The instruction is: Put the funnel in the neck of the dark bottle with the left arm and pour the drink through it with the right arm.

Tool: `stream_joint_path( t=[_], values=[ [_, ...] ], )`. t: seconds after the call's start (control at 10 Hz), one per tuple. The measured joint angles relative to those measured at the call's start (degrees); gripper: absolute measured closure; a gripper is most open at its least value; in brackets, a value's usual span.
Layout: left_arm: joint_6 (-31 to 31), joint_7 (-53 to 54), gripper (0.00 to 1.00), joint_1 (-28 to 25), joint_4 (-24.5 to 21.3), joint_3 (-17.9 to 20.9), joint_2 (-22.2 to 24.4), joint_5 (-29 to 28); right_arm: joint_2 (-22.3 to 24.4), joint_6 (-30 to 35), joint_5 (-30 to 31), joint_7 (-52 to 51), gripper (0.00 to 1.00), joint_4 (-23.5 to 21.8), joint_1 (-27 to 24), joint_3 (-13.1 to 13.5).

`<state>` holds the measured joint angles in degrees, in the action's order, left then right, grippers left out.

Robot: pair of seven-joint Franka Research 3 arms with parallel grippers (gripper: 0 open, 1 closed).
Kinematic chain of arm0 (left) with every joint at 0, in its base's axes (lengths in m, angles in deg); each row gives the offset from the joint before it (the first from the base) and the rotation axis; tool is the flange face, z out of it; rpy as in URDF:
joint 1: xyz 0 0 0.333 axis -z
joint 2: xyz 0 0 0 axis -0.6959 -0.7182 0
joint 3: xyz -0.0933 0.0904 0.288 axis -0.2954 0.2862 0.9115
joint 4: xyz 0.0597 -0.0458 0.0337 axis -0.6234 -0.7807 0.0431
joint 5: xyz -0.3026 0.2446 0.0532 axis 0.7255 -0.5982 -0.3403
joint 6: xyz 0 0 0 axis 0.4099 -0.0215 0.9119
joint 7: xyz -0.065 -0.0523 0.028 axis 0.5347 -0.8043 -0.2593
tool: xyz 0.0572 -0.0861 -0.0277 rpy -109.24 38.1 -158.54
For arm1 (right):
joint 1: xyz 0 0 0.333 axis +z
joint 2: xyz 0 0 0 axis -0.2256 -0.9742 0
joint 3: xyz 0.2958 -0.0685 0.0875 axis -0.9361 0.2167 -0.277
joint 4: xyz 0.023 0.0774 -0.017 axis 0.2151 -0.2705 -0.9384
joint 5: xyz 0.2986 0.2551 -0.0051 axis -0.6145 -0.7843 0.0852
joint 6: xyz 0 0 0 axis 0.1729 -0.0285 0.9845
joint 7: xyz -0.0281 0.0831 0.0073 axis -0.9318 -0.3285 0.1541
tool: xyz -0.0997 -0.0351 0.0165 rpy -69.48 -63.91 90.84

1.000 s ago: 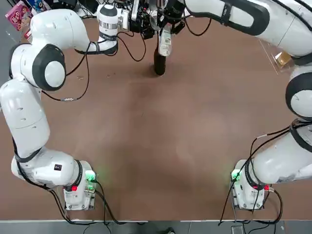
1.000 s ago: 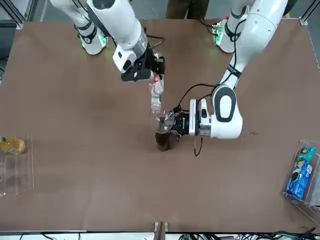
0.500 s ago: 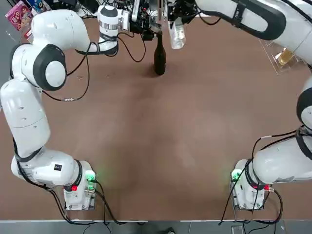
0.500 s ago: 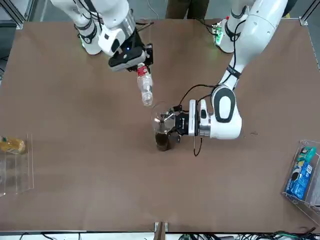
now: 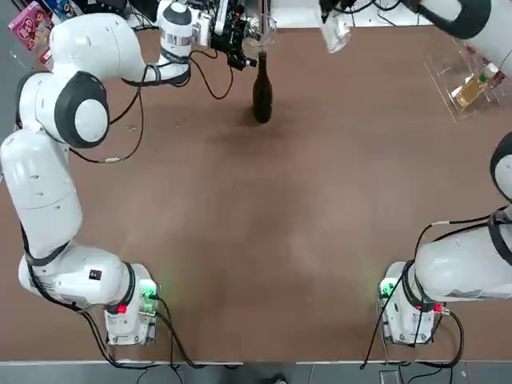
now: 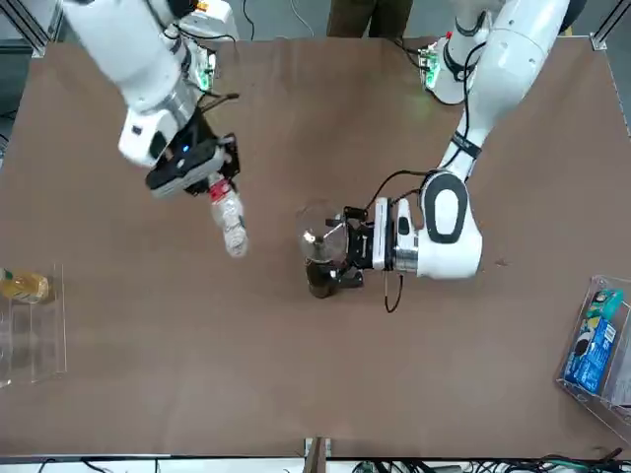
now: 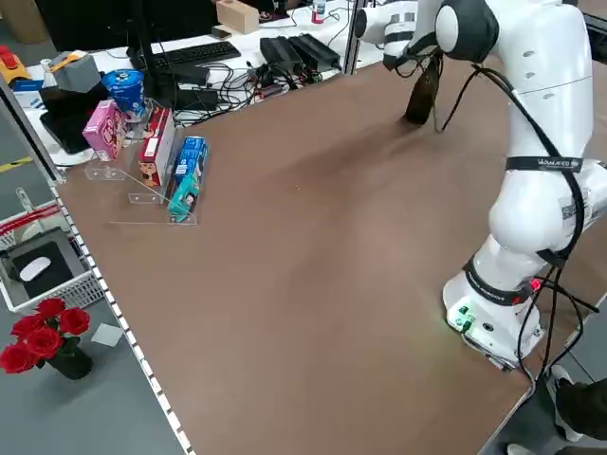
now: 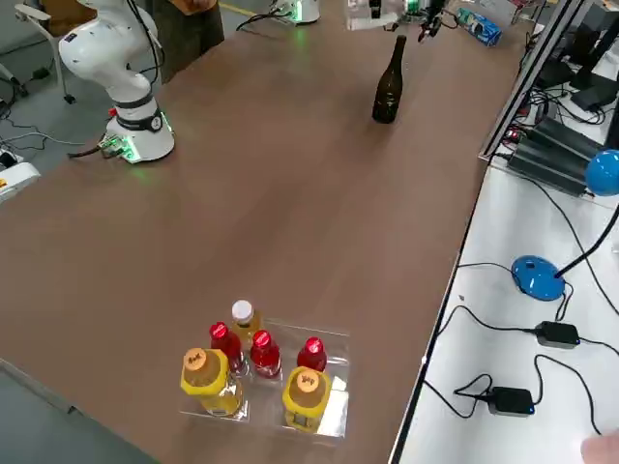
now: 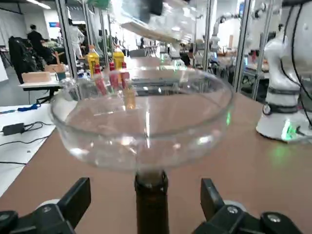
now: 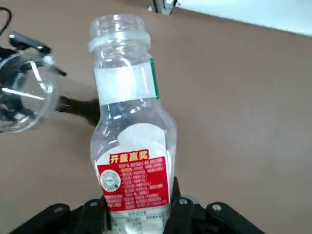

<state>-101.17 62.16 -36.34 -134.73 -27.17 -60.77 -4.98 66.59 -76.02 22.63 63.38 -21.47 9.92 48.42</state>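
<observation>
The funnel (image 9: 141, 117) sits upright with its spout in the neck of the dark bottle (image 5: 262, 92), its wide clear bowl resting above the bottle's mouth. The dark bottle stands upright on the brown surface (image 5: 304, 224), near the far edge from the arms' bases.

The left gripper (image 6: 347, 250) is level with the bottle's neck, just beside it on the left arm's side. Its fingers (image 9: 78, 197) stand apart, one on either side of the neck, and in the left wrist view neither touches the glass or the funnel.

The drink (image 6: 229, 219) is well apart from the dark bottle, off toward the right arm's side, held in the air above the surface. The right gripper (image 10: 139, 207) is clamped on its lower body by the red label, and the bottle is tilted with its uncapped mouth pointing away from the gripper. It looks nearly empty, though clear plastic makes that hard to judge.

Farther from the dark bottle, near the surface's edge on the right arm's side, a clear tray (image 8: 324, 411) holds red and yellow bottles (image 8: 256, 372). At the opposite edge, on the left arm's side, a clear stand (image 7: 142, 194) carries coloured boxes (image 7: 185, 175). A person's legs (image 6: 357, 15) show beyond the surface, behind the arms' bases.
</observation>
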Motion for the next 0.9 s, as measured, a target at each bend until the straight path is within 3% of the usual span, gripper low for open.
stream_joint_path(
  t=[0.2,0.5,0.9],
  values=[
    [0.2,0.0,0.00,-1.2,0.0,0.1,0.0,-3.8,0.3,0.7,-4.7,-15.2,0.58,-0.1,-0.3,7.5],
    [5.4,0.0,0.00,-5.4,0.2,0.1,0.1,-12.3,1.4,3.8,-12.4,-37.9,0.57,-1.3,-0.5,18.5],
    [11.0,-0.5,0.00,-13.2,0.1,0.2,1.7,-24.6,3.0,3.9,-26.1,-68.2,0.56,-9.8,-0.6,31.3]
  ],
)
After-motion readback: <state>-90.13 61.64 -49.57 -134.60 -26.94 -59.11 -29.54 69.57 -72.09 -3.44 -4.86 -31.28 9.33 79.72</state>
